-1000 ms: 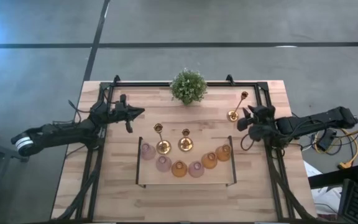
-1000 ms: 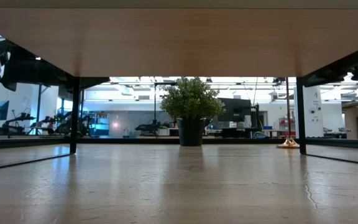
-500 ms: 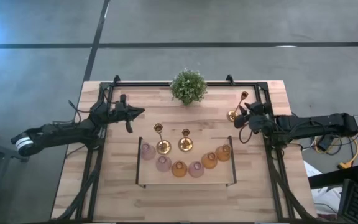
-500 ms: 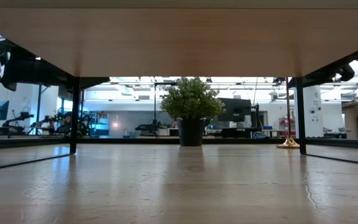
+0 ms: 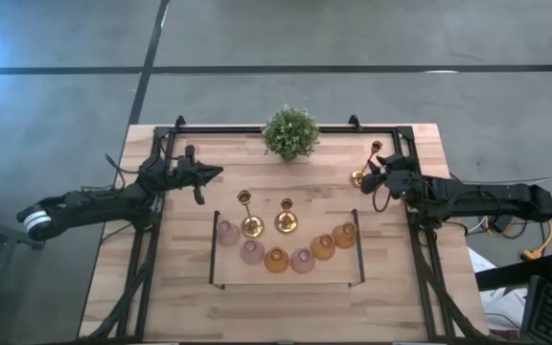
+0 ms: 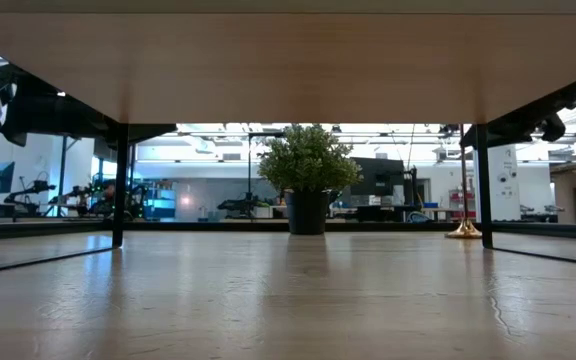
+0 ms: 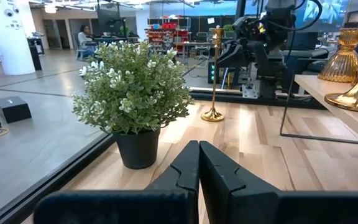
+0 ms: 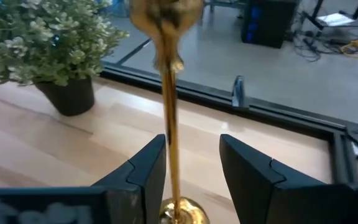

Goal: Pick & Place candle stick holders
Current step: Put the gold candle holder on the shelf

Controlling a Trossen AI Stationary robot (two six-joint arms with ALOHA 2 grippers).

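A slim gold candlestick (image 5: 371,159) stands on its round base on the table at the far right; it also shows in the low view (image 6: 464,231) and the left wrist view (image 7: 214,74). My right gripper (image 5: 370,175) is open, with the candlestick's stem (image 8: 169,118) between its fingers, close beside one finger (image 8: 149,167). Two more gold candlesticks (image 5: 247,222) (image 5: 286,220) stand on a raised wooden shelf (image 5: 286,276), behind an arc of pink (image 5: 227,233) and amber (image 5: 276,260) glass cups. My left gripper (image 5: 217,173) is shut and empty at the far left (image 7: 199,149).
A bushy green potted plant (image 5: 290,132) stands at the middle of the far edge. A black metal frame (image 5: 257,126) runs round the table. The shelf has thin black legs (image 5: 215,247) at its sides. Bare wood lies between the plant and the shelf.
My right gripper has reached toward the far-right candlestick, moving toward the table's left and a little toward its far edge, until its fingers stand on either side of the stem. The candlestick has stayed where it was.
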